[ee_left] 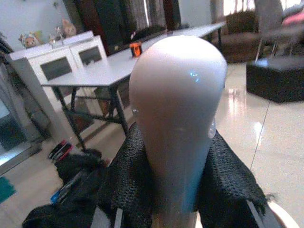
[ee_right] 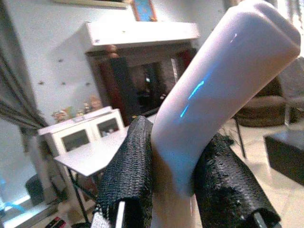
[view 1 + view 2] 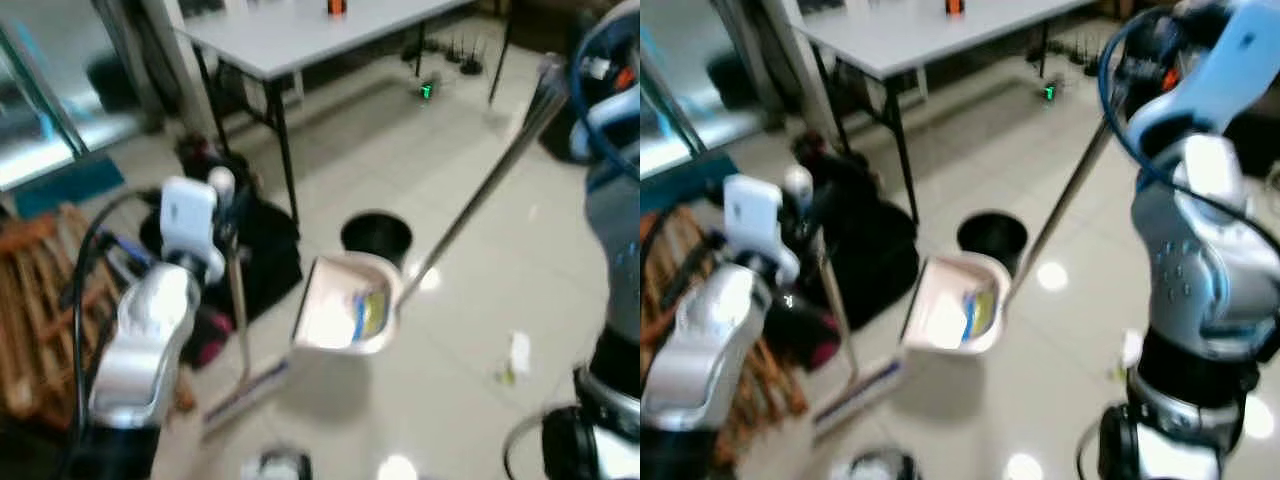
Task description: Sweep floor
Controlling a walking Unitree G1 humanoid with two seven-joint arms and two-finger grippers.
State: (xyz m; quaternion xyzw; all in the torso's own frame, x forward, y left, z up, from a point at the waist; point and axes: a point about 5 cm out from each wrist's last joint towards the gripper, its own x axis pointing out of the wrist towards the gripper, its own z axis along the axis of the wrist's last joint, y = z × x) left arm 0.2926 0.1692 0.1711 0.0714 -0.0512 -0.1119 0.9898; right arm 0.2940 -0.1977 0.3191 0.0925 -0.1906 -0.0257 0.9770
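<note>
The left gripper (image 1: 175, 190) clamps its black fingers (image 1: 128, 180) around the rounded top of the broom (image 3: 238, 300), whose head rests on the tiled floor (image 3: 470, 300) beside a black bag (image 3: 262, 250). The right gripper (image 2: 173, 190) grips the long handle of the dustpan (image 3: 345, 305), raised above the floor with yellow and white scraps inside. A black bin (image 3: 376, 236) stands just behind it, near a grey table (image 3: 290, 35).
</note>
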